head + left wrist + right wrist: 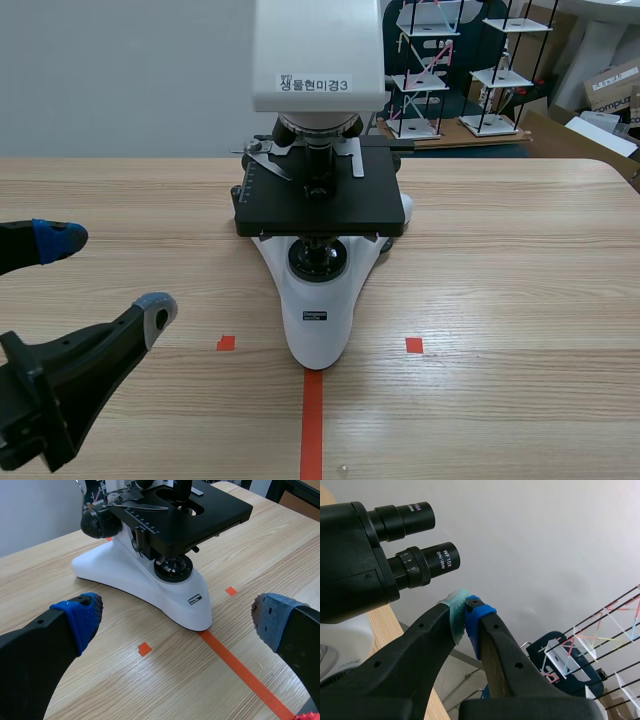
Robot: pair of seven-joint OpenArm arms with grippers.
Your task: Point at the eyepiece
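Table (520,300) of pale wood, with a plain grey wall (120,70) behind its far edge. Wire rack (425,70) with small white shelves and cardboard boxes (612,85) past the far right corner; box contents not visible. Orange-red tape line (312,420) runs in from the middle of the near edge, with a small tape square (226,343) on either side of it.

Microscope (318,300) stands mid-table, the toe of its white base on the end of the tape line and its black stage (320,205) above. White head block (318,50) carries a printed label (316,84); its top is cut off in the scene view.

Left gripper (105,278) hangs low over the near left part of the table, fingers spread wide, nothing between them. In its wrist view, left gripper (175,622) frames the base toe, which sits ahead of it; blue pads (80,617) are clear of it.

Right arm is not in the scene view. In the right wrist view, right gripper (465,611) is raised, fingers closed pad to pad, holding nothing. Its tip sits just under the rim of the eyepiece (436,560) marked WF 10X, very close; contact can't be confirmed. Second eyepiece (410,517) is beyond it, on the same black housing (350,565), both angled up and away from the table.
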